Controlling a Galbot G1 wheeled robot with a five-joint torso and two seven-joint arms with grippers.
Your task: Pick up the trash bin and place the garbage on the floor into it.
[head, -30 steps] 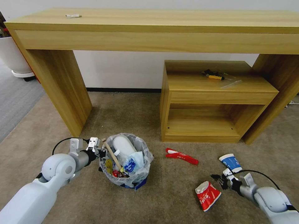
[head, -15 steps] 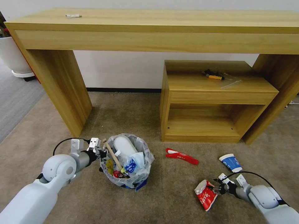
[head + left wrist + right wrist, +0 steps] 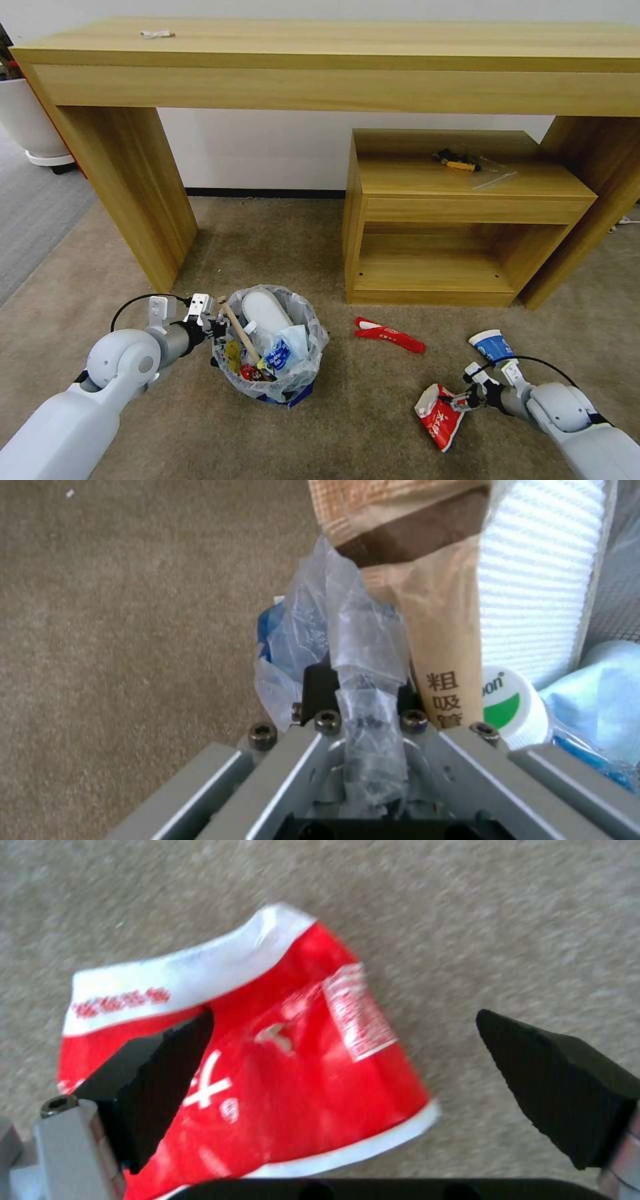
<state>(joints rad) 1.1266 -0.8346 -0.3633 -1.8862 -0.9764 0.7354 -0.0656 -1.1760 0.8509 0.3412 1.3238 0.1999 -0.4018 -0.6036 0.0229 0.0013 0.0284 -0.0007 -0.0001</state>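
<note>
We have our right gripper (image 3: 343, 1075) low over the crushed red paper cup (image 3: 440, 417) on the floor (image 3: 373, 433), fingers spread wide astride it. It looks light and soft; we would pinch across its flattened body. Our left gripper (image 3: 212, 327) is clenched on the trash bin (image 3: 270, 347) liner.

Full trash bin (image 3: 270, 347), flattened red cup (image 3: 440, 417) on carpet (image 3: 373, 427)

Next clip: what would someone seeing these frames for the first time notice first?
Most likely the overstuffed trash bin on the beige carpet, its bag-lined rim pinched by the left gripper. Next, the right gripper, jaws spread wide, set over a crushed red paper cup on the floor. A red wrapper and a blue paper cup lie nearby.
</note>
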